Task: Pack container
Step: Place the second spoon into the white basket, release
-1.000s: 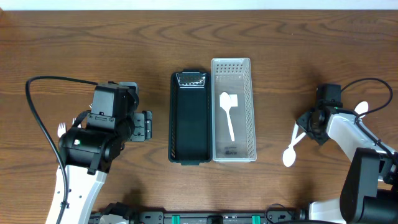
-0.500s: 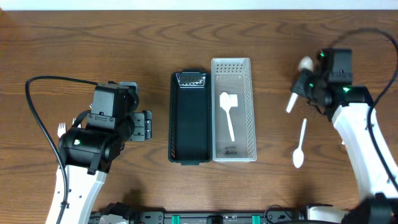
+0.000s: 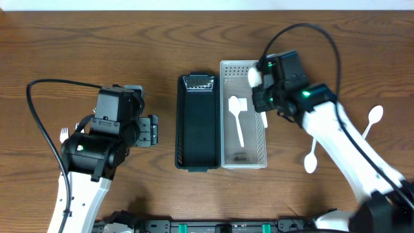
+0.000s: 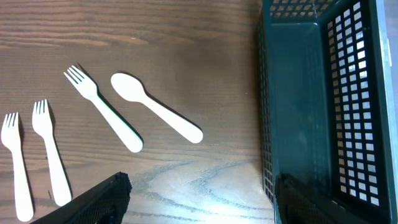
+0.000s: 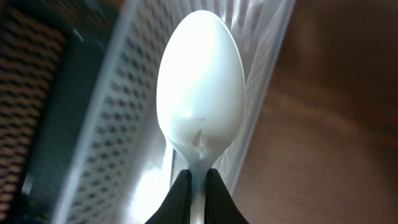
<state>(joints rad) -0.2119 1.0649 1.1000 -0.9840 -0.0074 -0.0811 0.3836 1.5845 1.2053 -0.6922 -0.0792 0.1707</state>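
Note:
My right gripper [image 3: 261,90] is shut on the handle of a white plastic spoon [image 3: 254,76] and holds it over the right rim of the clear perforated container [image 3: 243,163]. In the right wrist view the spoon [image 5: 200,87] stands bowl-up between the closed fingers [image 5: 198,194], above the container's wall [image 5: 93,130]. Another white utensil [image 3: 237,120] lies inside that container. The black basket [image 3: 197,123] beside it shows nothing inside. My left gripper [image 3: 151,131] is open and empty left of the black basket [image 4: 317,106].
Two white spoons [image 3: 311,155] [image 3: 372,119] lie on the table at the right. In the left wrist view three white forks [image 4: 102,118] [image 4: 53,158] [image 4: 15,168] and a spoon [image 4: 155,109] lie on the wood left of the basket.
My right arm has swung left from the table's right side, carrying the spoon from the bare wood to above the clear container. The left arm has not moved.

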